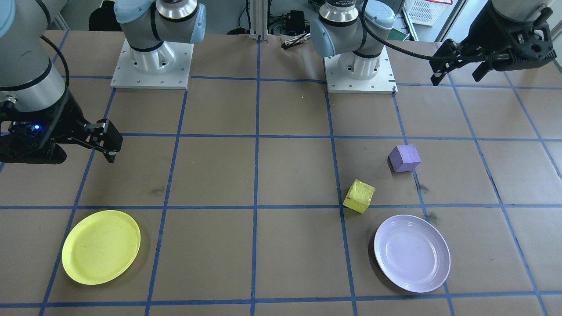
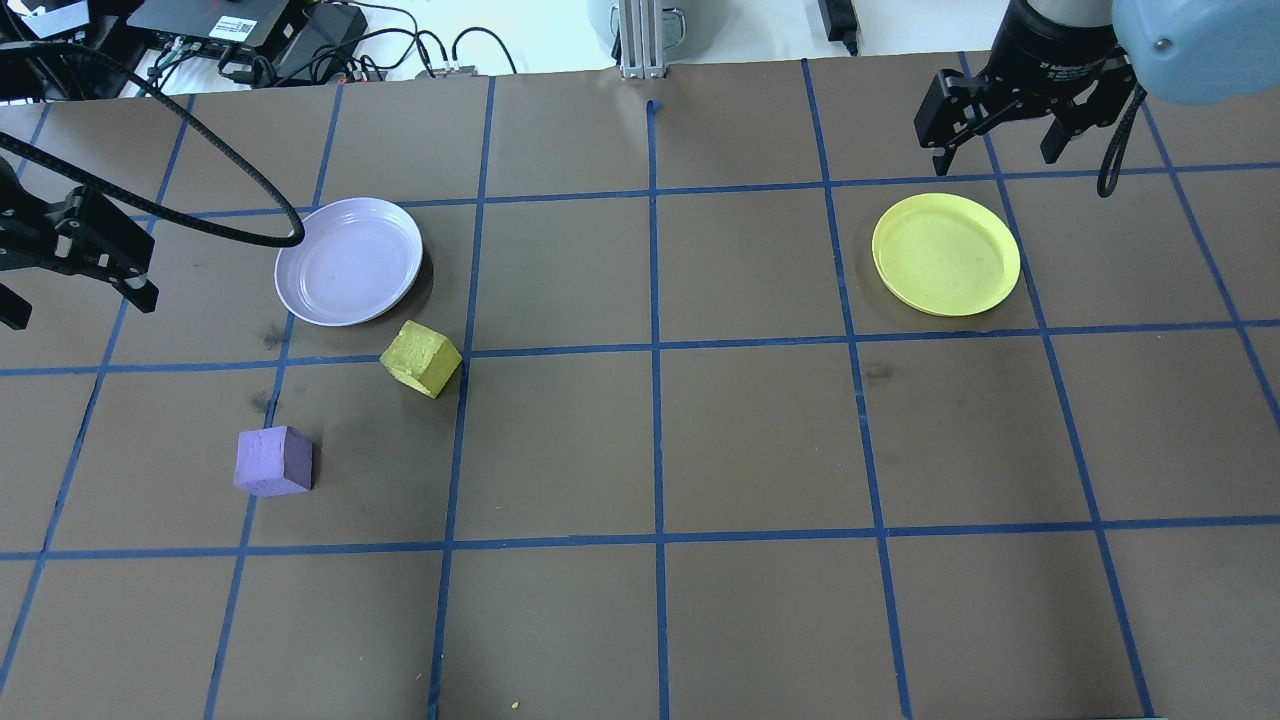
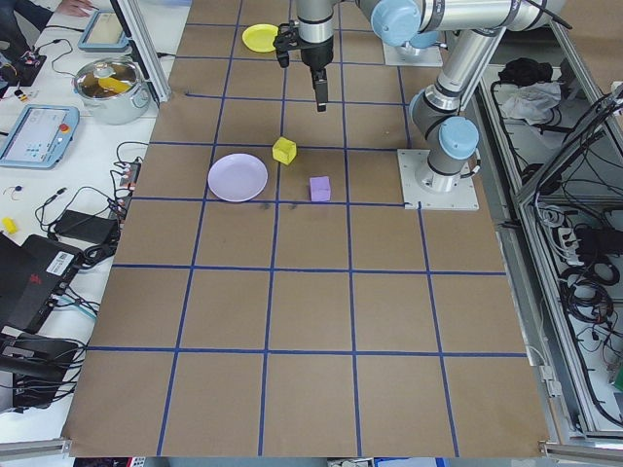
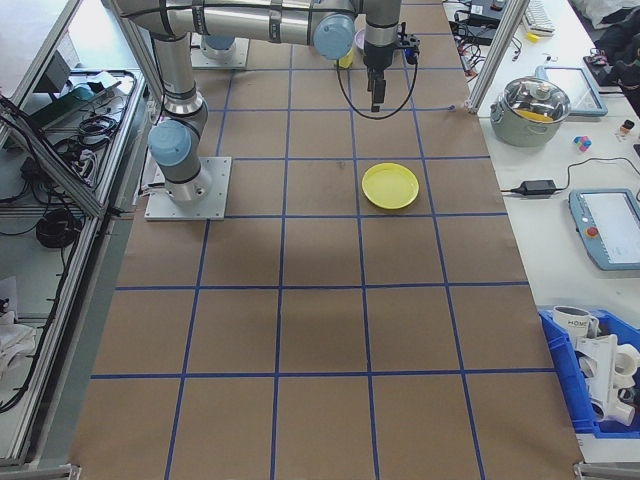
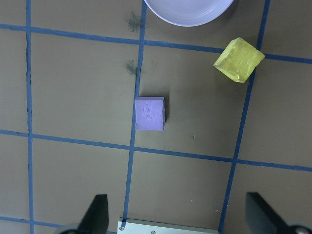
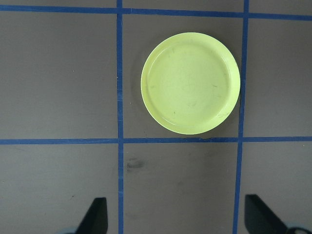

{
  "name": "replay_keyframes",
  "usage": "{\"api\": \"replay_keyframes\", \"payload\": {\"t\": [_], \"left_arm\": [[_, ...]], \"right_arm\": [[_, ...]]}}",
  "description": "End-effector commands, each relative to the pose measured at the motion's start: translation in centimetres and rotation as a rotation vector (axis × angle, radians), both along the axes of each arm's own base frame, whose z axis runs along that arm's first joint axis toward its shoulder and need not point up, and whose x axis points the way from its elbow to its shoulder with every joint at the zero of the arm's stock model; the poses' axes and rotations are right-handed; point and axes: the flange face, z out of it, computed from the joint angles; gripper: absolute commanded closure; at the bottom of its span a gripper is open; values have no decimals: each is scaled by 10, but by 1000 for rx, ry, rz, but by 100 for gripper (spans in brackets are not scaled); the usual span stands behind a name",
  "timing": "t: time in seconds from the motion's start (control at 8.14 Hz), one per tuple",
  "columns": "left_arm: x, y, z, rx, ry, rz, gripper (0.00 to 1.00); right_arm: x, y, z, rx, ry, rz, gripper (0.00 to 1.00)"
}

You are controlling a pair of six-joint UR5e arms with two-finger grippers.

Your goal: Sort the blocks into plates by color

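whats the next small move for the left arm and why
Probably lower the open left pincer toward the small purple foam cube. Both plates are empty, both cubes lie on the table, and the purple one sits nearest below that pincer, close to the pale lavender round plate.

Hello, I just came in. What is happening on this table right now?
Two robot arms are set to sort blocks by color, but nothing is being handled yet. The purple block and the yellow block both lie on the table beside the lavender plate, on the robot's left side. The yellow plate sits alone on the right side. Both plates hold nothing. The left hand and the right hand hover open, holding nothing.
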Motion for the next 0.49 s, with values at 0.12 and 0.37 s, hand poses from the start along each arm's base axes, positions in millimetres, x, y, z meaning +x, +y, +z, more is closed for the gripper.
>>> {"api": "replay_keyframes", "payload": {"t": [0.12, 0.37], "left_arm": [[19, 2, -26, 76, -45, 28, 0], [49, 5, -67, 101, -37, 104, 0]], "right_arm": [[0, -1, -3, 5, -2, -3, 0], [0, -2, -4, 5, 0, 3, 0]]}}
